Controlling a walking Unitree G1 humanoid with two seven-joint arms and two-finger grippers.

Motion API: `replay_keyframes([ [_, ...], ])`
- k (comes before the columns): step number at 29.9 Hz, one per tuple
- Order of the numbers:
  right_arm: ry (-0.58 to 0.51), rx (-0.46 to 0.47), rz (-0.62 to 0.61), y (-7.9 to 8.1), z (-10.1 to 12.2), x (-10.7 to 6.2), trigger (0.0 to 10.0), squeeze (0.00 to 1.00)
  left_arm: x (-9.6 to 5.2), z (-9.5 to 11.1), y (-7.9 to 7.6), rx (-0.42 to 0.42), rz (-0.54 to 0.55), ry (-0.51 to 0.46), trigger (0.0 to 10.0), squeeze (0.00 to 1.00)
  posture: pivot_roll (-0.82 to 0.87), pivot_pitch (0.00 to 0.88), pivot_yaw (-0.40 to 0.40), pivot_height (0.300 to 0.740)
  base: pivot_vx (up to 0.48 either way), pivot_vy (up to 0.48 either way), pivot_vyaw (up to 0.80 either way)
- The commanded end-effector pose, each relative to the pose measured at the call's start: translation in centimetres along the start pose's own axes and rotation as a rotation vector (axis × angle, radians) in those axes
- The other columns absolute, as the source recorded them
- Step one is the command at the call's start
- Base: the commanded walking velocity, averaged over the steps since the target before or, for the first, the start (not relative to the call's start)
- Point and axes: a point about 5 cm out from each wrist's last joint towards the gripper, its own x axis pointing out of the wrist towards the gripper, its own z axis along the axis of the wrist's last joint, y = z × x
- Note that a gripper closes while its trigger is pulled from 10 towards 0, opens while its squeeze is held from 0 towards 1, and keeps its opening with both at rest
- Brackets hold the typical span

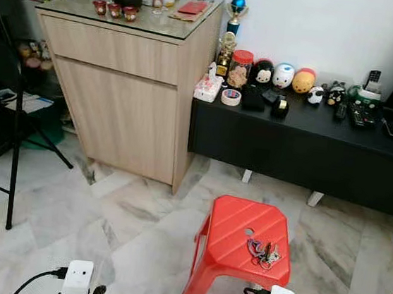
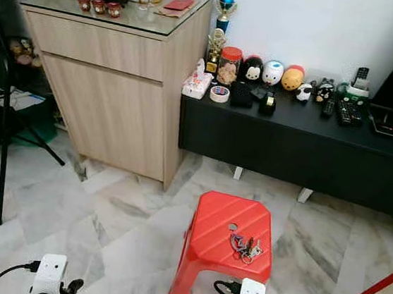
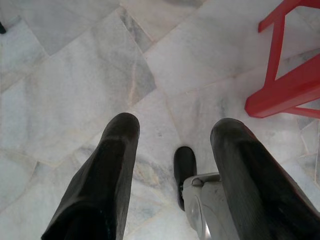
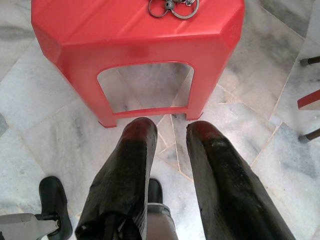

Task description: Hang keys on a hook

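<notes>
While keys (image 1: pixel 263 252) are lying on the red stool (image 1: pixel 241 226), right tool (image 4: pixel 167 131) hanging narrowly parted before it, left tool (image 3: pixel 172 132) gaping wide above marble floor (image 1: pixel 124 224), both holding nothing.

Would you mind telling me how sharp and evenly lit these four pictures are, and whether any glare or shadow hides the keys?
Left eye view: sharp, evenly lit; the keys on the red stool read clearly, no glare. Right eye view: the same, with dim shade at the far left. Left wrist view: bright floor, near fingers soft. Right wrist view: stool sharp, red tint on the fingertips.
</notes>
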Motion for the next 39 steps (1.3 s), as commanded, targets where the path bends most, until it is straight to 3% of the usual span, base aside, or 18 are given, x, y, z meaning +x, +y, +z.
replay_keyframes([
  [1,-0.014,0.010,0.003,0.2,0.4,0.1,10.0,0.00,-0.1,-0.4,0.2,-0.003,0.003,0.021,10.0,0.00,0.07,0.004,-0.041,0.740,0.277,0.000,0.00],
  [10,-0.042,-0.002,0.026,0.6,1.6,0.3,10.0,0.00,-0.1,-0.3,0.3,-0.008,0.004,0.014,10.0,0.00,0.07,0.004,-0.045,0.740,0.317,0.000,0.00],
  [29,-0.059,0.001,0.034,0.7,1.8,0.4,10.0,0.00,0.0,0.2,0.0,0.003,-0.005,-0.008,10.0,0.00,0.07,0.003,-0.047,0.740,0.326,0.000,0.00],
  [39,-0.245,0.005,0.092,2.1,5.6,0.5,10.0,0.00,0.7,4.8,0.9,-0.063,0.025,-0.203,10.0,0.00,0.06,0.006,-0.048,0.740,0.000,0.000,0.00],
])
